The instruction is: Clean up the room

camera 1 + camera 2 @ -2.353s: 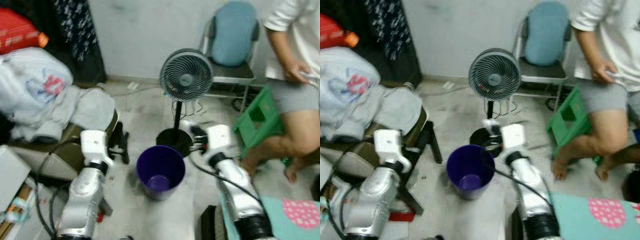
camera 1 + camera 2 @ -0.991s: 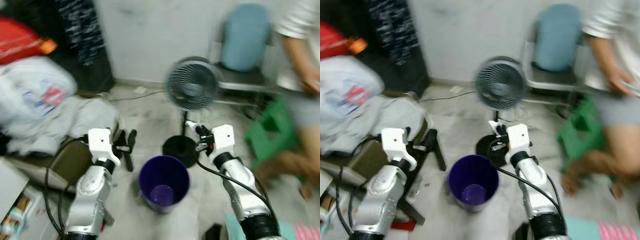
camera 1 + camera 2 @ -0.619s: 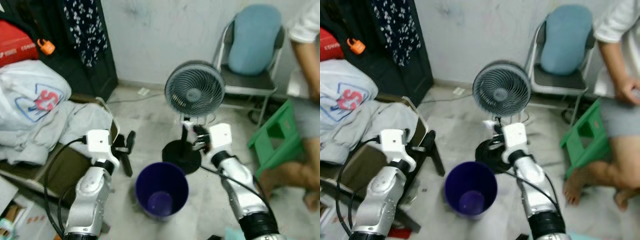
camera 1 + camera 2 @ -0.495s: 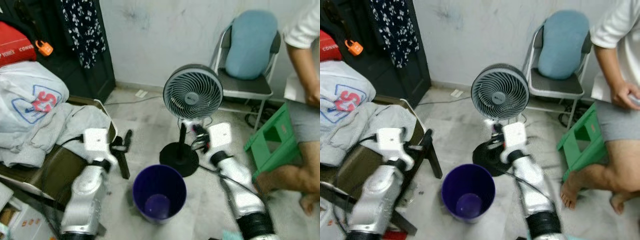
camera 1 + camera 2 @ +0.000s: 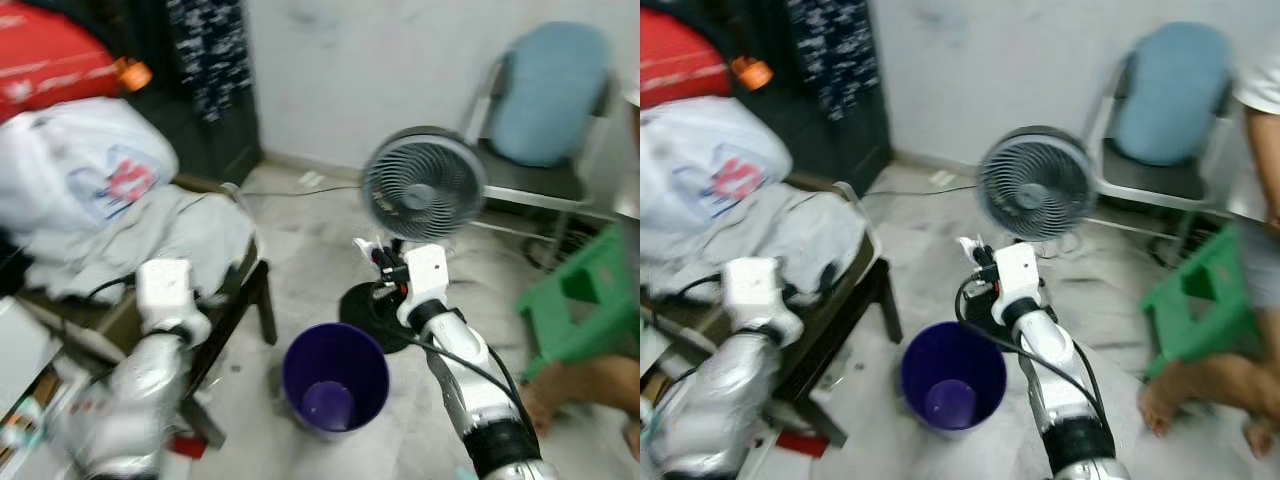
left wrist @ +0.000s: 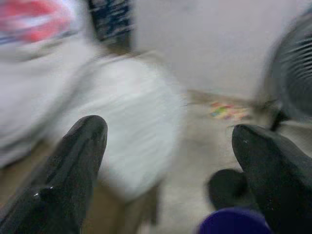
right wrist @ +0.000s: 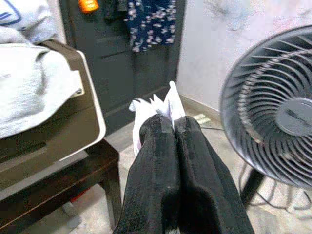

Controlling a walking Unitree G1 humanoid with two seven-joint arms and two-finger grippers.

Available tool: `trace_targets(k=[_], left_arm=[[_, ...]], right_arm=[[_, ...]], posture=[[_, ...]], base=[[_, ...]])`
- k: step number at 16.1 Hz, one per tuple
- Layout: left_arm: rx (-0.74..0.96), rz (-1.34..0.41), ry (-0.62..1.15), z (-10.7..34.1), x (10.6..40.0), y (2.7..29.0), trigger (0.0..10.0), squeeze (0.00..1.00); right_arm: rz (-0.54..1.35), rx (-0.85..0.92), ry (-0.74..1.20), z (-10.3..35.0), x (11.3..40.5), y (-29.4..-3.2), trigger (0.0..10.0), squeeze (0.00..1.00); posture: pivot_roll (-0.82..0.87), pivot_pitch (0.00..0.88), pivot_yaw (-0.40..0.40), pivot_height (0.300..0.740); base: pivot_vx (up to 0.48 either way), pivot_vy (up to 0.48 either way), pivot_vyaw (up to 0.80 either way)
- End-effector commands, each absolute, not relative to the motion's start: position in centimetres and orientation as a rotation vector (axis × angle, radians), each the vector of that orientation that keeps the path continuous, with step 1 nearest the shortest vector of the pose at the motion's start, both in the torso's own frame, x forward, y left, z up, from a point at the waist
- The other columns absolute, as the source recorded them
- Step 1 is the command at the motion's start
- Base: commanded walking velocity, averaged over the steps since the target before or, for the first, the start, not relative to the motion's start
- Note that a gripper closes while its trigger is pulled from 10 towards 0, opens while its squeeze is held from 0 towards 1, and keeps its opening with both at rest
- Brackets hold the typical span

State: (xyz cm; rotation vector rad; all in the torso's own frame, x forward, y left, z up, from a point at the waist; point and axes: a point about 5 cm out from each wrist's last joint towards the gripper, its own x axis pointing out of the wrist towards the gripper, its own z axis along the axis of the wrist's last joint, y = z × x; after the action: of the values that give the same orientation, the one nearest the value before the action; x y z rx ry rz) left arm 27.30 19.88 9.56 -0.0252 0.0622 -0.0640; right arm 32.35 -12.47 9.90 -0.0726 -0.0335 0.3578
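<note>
While the crumpled white paper scrap (image 7: pixel 155 110) is pinched at the tips of the right gripper (image 5: pixel 978 262), whose two black fingers (image 7: pixel 168 161) are pressed flat together on it, the relation that matters is how that scrap sits over the purple bin (image 5: pixel 953 385). From the head views the scrap hangs above the floor just beyond the bin's far rim, on the side toward the fan, so the bin's open mouth lies nearer the robot and below the fingertips, not straight under them. By my reading the coming move calls for drawing the right gripper back toward the robot and down until the paper is over the mouth, then parting the fingers. The right arm is plainly the nearer one to the bin. Just behind the scrap stands the grey pedestal fan (image 5: pixel 1031 185), its round base (image 5: pixel 372 311) close beside the bin, so a careless swing could brush it. Farther out, the left gripper (image 6: pixel 168 161) is spread wide and carries nothing, pointed toward the heap of pale clothes (image 5: pixel 165 235) on the dark chair (image 5: pixel 845 305) at the robot's left, with some blur.
</note>
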Motion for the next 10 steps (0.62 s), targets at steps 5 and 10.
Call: trace_targets(k=[5,10], left_arm=[[0.007,-0.103,0.096,8.9,25.2,22.1,10.0,0.00],[-0.045,-0.275,0.086,9.8,24.1,21.3,10.0,0.00]], right_arm=[[0.248,-0.135,0.088,7.0,32.3,-16.3,10.0,0.00],[0.196,-0.173,0.207,3.7,30.8,-17.7,10.0,0.00]], posture=[[0.06,0.101,0.016,0.740],[0.08,0.130,0.047,0.740]], base=[[0.000,0.000,0.18],[0.000,0.000,0.40]])
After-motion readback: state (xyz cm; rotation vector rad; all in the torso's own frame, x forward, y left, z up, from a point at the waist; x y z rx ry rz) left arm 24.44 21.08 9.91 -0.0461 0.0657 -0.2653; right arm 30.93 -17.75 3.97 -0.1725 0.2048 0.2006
